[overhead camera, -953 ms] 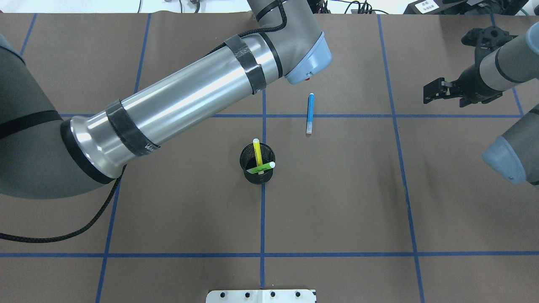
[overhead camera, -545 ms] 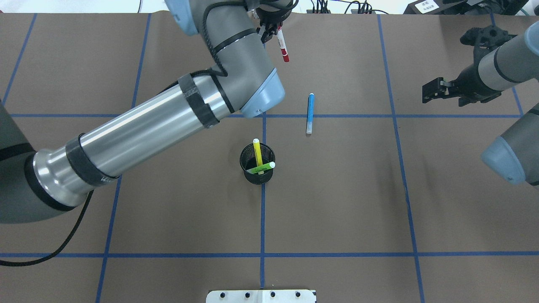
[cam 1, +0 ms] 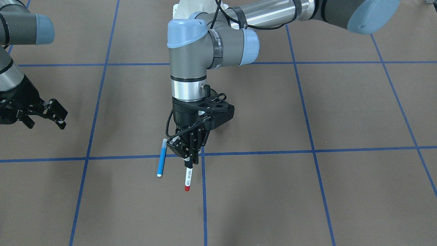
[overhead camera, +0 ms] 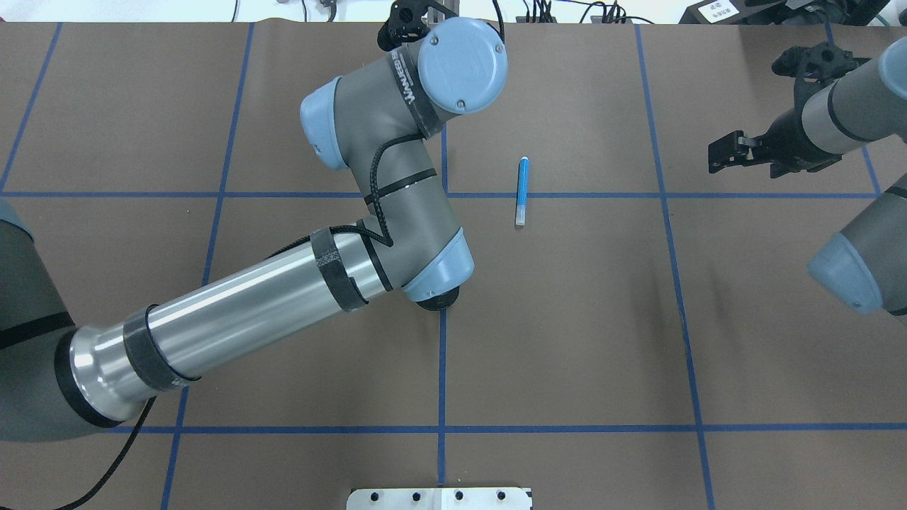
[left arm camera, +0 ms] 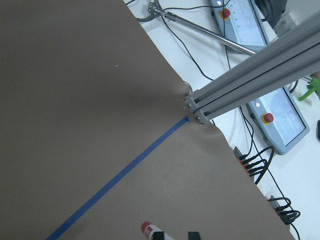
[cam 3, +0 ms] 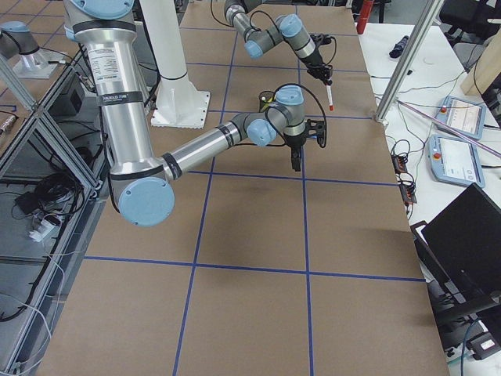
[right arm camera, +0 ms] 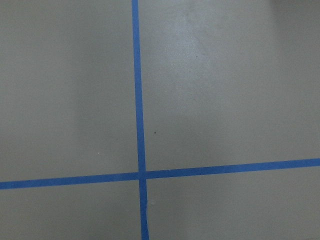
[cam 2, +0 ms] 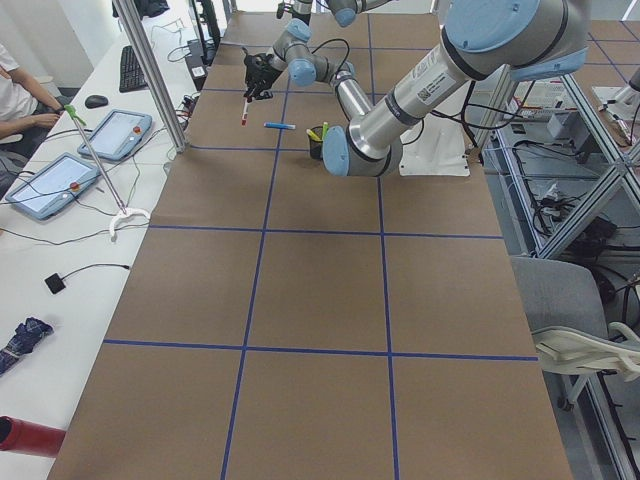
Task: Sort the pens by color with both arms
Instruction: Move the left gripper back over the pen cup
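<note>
brown table cover crossed by a diagonal blue tape line. at the bottom edge, the red end of a pen shows beside the dark fingertips of the left gripper. past the cover's edge are an aluminium bar, a control tablet and cables.

"What sort of place was it?"

"A robotics lab. Two jointed arms reached over a table papered brown and taped into a blue grid, with an aluminium frame post at the table's edge."

"Anything else?"

"A white bench beside the table held touch-screen pendants, a keyboard and loose cables. A person sat there."
</note>
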You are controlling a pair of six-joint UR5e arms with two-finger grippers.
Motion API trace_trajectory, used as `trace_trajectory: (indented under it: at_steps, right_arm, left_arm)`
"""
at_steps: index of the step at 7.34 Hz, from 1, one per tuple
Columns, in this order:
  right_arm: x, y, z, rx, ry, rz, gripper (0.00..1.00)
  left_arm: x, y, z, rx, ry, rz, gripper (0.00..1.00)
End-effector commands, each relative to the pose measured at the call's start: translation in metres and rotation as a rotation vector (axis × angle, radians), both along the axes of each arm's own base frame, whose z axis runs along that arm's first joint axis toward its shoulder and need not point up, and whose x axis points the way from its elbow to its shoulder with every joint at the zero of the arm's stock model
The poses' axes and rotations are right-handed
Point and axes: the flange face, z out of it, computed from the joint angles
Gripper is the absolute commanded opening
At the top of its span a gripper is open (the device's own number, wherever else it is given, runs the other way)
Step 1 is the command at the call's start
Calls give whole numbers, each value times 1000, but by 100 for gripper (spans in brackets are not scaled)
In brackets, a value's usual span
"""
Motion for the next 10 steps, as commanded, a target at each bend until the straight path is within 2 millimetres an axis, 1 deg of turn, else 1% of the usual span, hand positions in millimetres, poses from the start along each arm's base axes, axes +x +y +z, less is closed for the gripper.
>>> trace_trajectory:
  at_steps: [1,2,3,4,6,7,8,9,10]
  right_arm:
    - [-5,2,2,12,21,6,98]
    - [-5,2,1,15,20,6,99]
    - [-9,3,2,13,22,-1,99]
    - [-12,4,2,14,26,-3,99]
    - [-12,4,5,11,30,-3,98]
    - [-13,3,5,12,29,-3,99]
    - [-12,4,5,11,30,-3,99]
    - [-13,3,5,12,29,-3,99]
    - [-13,4,4,13,28,-3,99]
  left_arm:
    - [10,5,14,110,-78,-38,0]
    - [25,-1,40,153,-92,-90,0]
    - [42,-1,56,184,-95,-116,0]
    - [60,17,58,197,-85,-93,0]
    - [79,42,58,232,-84,-43,0]
    - [82,46,72,242,-96,-35,0]
    - [83,49,68,271,-82,-24,0]
    - [83,51,75,277,-78,-22,0]
    - [83,51,75,287,-80,-17,0]
